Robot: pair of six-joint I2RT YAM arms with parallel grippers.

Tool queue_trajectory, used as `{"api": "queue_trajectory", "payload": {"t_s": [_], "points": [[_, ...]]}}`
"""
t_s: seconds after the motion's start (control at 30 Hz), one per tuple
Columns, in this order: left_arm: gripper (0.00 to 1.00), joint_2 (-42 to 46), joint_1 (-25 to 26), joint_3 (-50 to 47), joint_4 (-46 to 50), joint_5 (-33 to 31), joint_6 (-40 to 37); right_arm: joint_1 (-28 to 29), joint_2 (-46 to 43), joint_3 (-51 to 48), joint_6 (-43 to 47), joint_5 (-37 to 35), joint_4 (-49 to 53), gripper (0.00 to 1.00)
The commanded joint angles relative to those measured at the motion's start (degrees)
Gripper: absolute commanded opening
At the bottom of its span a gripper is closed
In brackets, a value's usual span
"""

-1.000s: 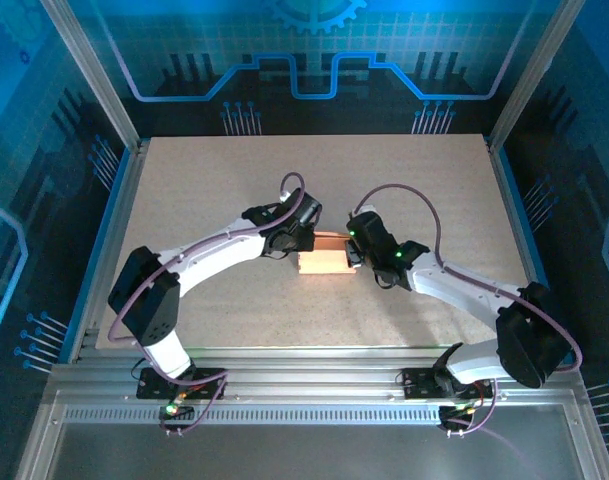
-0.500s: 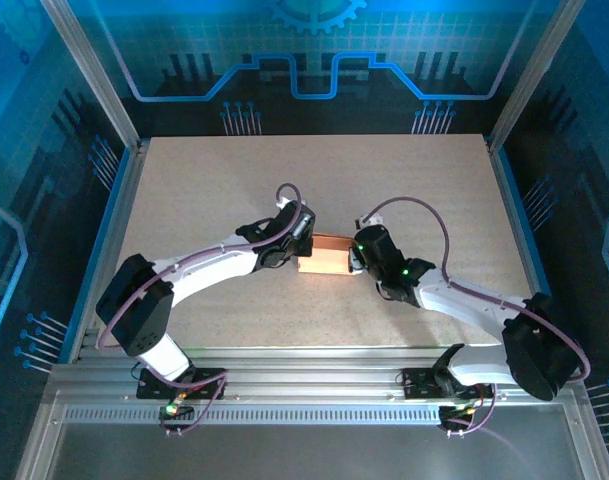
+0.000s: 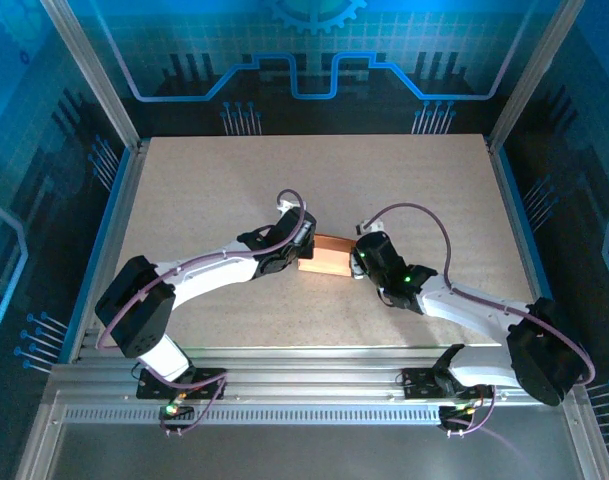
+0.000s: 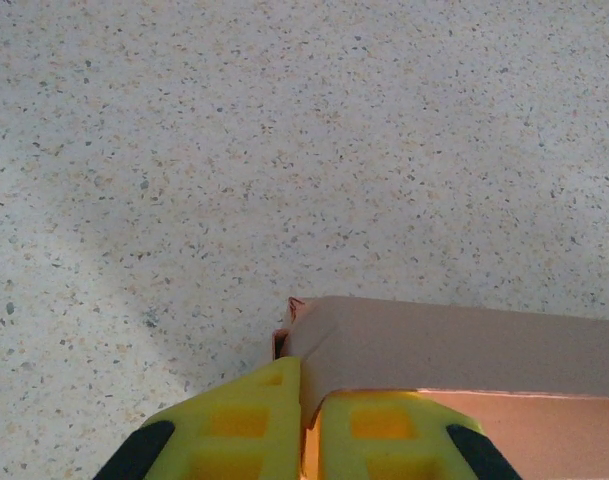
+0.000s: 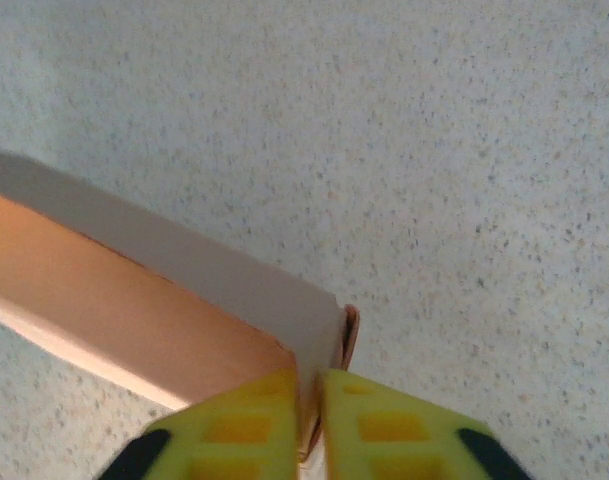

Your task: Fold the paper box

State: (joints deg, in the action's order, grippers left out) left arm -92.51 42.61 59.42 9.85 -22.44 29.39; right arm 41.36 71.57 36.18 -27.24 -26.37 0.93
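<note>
The paper box (image 3: 327, 256) is held up above the speckled counter (image 3: 184, 180), close to the counter's middle and slightly toward its near edge. Its long side runs roughly left to right. It is salmon-pink cardboard, and from above its open inside looks orange-tan.

The left arm reaches in from the counter's near left corner, and the left jaws are at the box's left end. In the left wrist view the two yellow fingers (image 4: 234, 425) stand almost together, with a thin wall of the box (image 4: 454, 345) pinched between them. A small corner of cardboard sticks up just past the fingertips. Bare counter (image 4: 284, 120) lies beyond.

The right arm comes from the counter's near right corner, and the right jaws meet the box's right end. In the right wrist view the yellow fingers (image 5: 384, 430) are nearly closed, with only a slit between them, and the end wall of the box (image 5: 134, 290) is caught in that slit. A rounded flap edge shows just beside the fingertips. The box's long panel runs away to the left above the counter (image 5: 434, 120), grey-pink outside and glowing orange inside.

A purple cable (image 3: 409, 210) loops above the right wrist.
</note>
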Motion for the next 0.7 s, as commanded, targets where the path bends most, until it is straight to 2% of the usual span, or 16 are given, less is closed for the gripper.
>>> {"api": "queue_trajectory", "payload": {"t_s": [0.0, 0.13, 0.3, 0.4, 0.53, 0.67], "points": [[0.10, -2.93, 0.20, -2.49, 6.84, 1.16, -0.34, 1.10, -0.98, -0.24, 0.31, 2.09, 8.25, 0.21], [0.10, -3.42, 0.21, -2.01, 7.72, 0.71, -0.64, 1.13, -3.02, -0.11, 0.57, 1.87, 9.38, 0.30], [0.10, -3.77, 0.23, -1.68, 7.88, 0.88, -0.73, 1.38, -7.44, -0.76, 1.78, 3.08, 10.47, 0.60], [0.10, -4.08, 0.23, -1.45, 8.02, 0.91, -0.82, 1.66, -10.76, -0.44, 3.38, 4.58, 11.72, 0.72], [0.10, -4.31, 0.32, -1.40, 8.08, 1.12, -0.82, 1.63, -13.32, 0.81, 5.05, 5.13, 12.64, 0.78], [0.10, -4.17, 0.40, -1.40, 8.17, 1.04, -1.18, -0.28, -11.33, 6.33, 3.98, 6.77, 14.17, 0.81]]}}
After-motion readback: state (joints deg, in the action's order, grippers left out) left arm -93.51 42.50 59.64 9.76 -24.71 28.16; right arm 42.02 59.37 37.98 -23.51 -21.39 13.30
